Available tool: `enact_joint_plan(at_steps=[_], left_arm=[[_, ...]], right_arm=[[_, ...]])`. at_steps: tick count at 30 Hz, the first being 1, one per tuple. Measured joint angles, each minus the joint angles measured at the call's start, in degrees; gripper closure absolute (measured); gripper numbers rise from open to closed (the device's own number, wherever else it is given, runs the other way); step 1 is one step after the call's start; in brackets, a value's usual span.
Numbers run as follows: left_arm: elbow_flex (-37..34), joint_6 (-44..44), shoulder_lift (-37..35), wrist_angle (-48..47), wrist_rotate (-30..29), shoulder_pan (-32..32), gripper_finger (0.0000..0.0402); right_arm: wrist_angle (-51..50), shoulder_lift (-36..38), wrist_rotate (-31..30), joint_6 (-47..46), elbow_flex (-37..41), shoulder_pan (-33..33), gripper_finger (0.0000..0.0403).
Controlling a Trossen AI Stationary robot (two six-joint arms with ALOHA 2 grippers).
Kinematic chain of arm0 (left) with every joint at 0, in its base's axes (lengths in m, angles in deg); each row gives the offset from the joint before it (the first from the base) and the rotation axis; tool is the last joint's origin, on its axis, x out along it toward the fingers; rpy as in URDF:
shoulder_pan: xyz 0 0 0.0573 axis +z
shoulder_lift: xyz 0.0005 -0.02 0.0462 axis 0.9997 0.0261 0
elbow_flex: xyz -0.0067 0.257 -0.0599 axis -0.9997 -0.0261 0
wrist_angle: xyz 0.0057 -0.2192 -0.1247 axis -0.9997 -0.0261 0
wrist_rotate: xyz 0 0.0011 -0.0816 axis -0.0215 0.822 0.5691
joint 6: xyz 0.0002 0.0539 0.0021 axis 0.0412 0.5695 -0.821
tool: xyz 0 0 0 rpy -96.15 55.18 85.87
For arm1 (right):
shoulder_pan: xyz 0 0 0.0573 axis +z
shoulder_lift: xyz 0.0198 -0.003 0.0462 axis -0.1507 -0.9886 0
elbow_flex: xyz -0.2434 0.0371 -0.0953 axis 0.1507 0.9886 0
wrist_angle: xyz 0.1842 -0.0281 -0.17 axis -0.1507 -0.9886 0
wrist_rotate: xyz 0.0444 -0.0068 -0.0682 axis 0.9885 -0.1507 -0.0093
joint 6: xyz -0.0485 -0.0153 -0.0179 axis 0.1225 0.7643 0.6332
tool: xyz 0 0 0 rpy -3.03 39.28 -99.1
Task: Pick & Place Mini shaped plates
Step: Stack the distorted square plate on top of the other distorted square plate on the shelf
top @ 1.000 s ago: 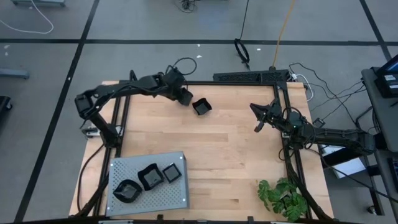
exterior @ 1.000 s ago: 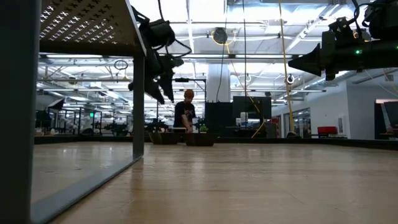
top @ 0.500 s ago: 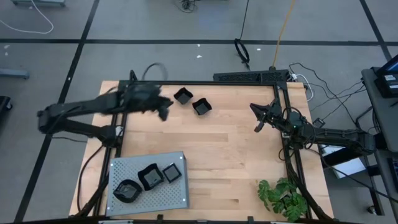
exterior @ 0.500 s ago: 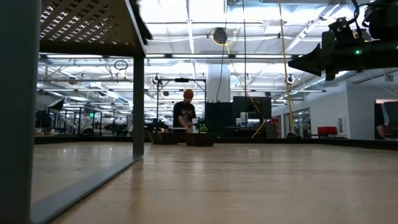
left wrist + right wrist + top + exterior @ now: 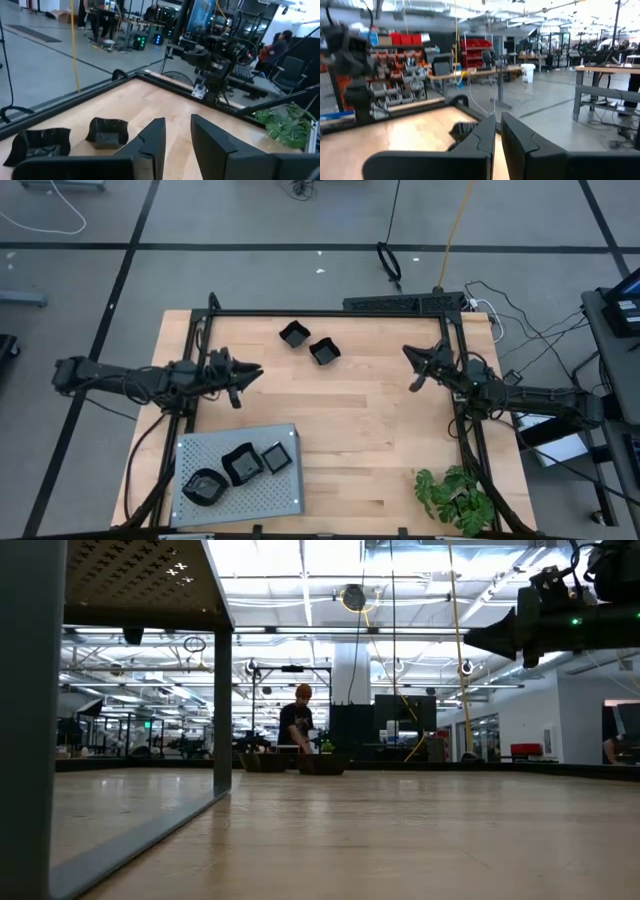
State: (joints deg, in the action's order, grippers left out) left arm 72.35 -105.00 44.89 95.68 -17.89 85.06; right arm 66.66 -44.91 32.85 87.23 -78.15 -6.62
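Two small glossy black dishes (image 5: 294,334) (image 5: 324,351) rest flat on the wooden table at its far middle; they also show in the left wrist view (image 5: 42,142) (image 5: 106,132). Three more black dishes (image 5: 203,487) (image 5: 241,464) (image 5: 275,458) lie on the grey perforated tray (image 5: 290,490) at the near left. My left gripper (image 5: 250,376) hangs over the table's left part, slightly open and empty (image 5: 177,132), pointing level across the table toward the right arm. My right gripper (image 5: 410,368) waits over the right side, its fingers close together (image 5: 498,131), and holds nothing.
A black frame (image 5: 320,313) runs along the table's far, left and right edges. A green plant (image 5: 455,498) stands at the near right corner. Bare wood lies between the tray and the far dishes. A person (image 5: 297,725) stands in the room beyond the table.
My left gripper has drawn back from the far middle toward the table's left edge and somewhat nearer. One black dish now lies on the table where the gripper was, beside the other dish. My right arm has kept still.
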Motion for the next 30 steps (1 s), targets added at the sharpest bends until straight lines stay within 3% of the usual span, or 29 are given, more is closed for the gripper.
enact_joint_plan(at_steps=[3,8,12,16,17,19,22,24,27,30], left_arm=[[-2.3,-0.1,-1.0,1.2,0.0,0.0,0.0309],[-2.6,2.9,-2.5,1.3,0.0,0.0,0.0309],[-1.7,9.1,-5.6,1.4,-0.1,0.0,0.0309],[-1.4,14.3,-9.4,2.0,-2.5,0.0,0.0309],[-1.4,15.1,-10.3,2.0,-3.3,0.0,0.0309],[-1.3,16.1,-11.4,2.1,-5.8,0.0,0.0309],[-1.3,16.0,-11.2,1.7,-9.8,0.0,0.0309],[-1.3,14.7,-11.0,1.5,-11.1,0.2,0.0309],[-1.3,11.5,-10.1,0.8,-11.5,0.3,0.0309],[-1.9,8.5,-8.1,0.3,-12.1,0.3,0.0309]], right_arm=[[2.6,0.0,0.1,-1.7,0.0,0.0,0.0385],[6.6,0.0,-0.1,-15.9,0.0,0.0,0.0385],[7.9,0.0,-0.3,-17.0,0.0,0.0,0.0385],[10.2,-0.3,-6.0,-21.2,-0.1,0.0,0.0385],[10.7,-0.8,-5.4,-21.7,-0.7,0.0,0.0385],[13.0,-2.9,1.6,-21.5,-3.2,-0.2,0.0384],[13.4,-9.8,13.1,-19.6,-11.4,-0.5,0.0374],[10.6,-15.6,16.5,-15.6,-19.4,-0.3,0.0356],[-3.4,-28.4,15.1,-10.8,-32.2,-0.5,0.0314],[-16.5,-43.2,8.6,-9.9,-44.5,-2.8,0.0267]])
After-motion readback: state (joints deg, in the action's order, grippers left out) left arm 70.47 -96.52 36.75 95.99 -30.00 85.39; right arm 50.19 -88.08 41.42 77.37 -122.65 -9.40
